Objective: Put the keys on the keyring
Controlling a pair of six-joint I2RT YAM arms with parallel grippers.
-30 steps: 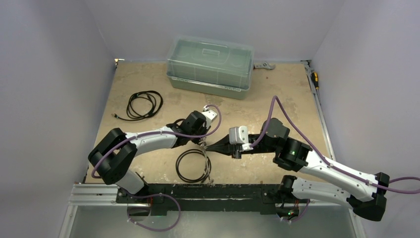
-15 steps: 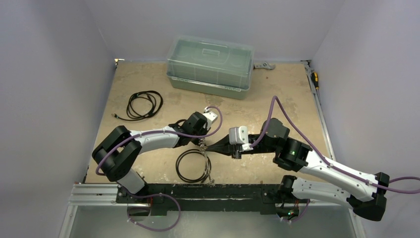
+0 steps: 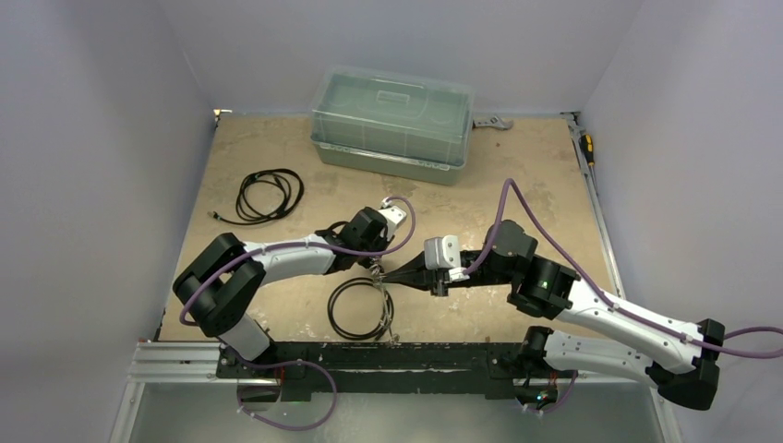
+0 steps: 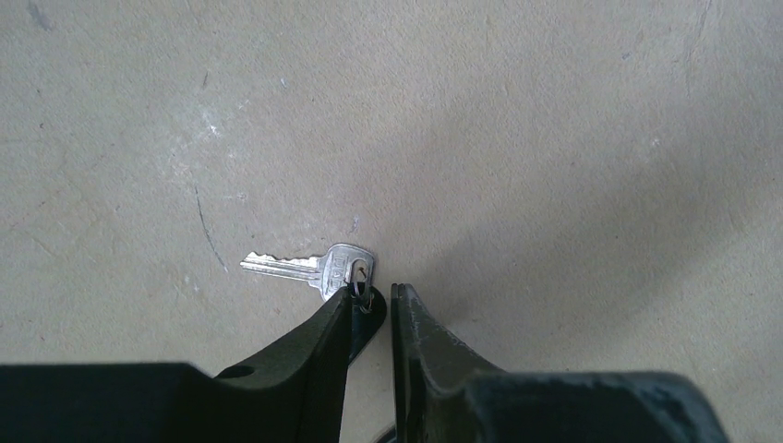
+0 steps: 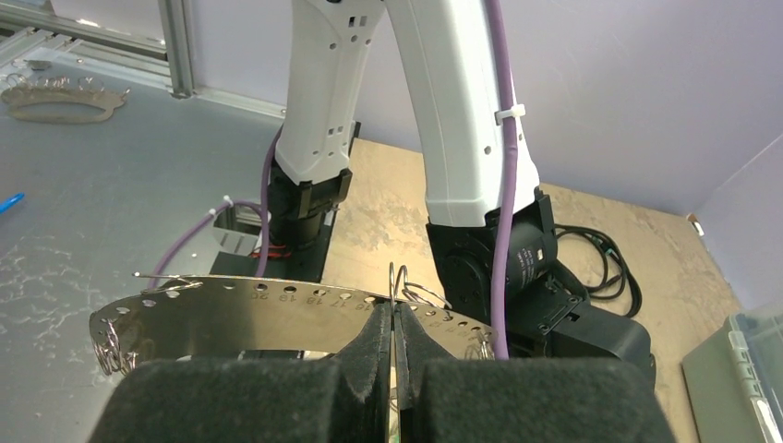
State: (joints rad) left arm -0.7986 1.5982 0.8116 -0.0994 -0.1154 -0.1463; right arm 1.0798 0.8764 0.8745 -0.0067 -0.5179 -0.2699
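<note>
My left gripper (image 4: 374, 295) is low over the table, its jaws nearly shut with the black head of a key (image 4: 373, 314) between the tips. A small ring links that head to a silvery key (image 4: 319, 269) that lies just past the left fingertip. My right gripper (image 5: 395, 314) is shut on the keyring (image 5: 398, 281), whose thin wire loops stick up between the pads. A curved metal strip with numbered holes (image 5: 277, 309) hangs on the wire. In the top view both grippers, left (image 3: 374, 265) and right (image 3: 386, 274), meet tip to tip at the table's middle. A bit of green shows between the right fingertips.
A plain black hoop (image 3: 358, 309) lies just in front of the grippers. A coiled black cable (image 3: 268, 196) lies at the left. A clear lidded box (image 3: 392, 125) stands at the back, with a grey spanner (image 3: 491, 122) beside it. A screwdriver (image 3: 585, 148) lies along the right edge.
The left arm's elbow has shifted slightly right. The right gripper has hardly moved. Both grips look the same.
</note>
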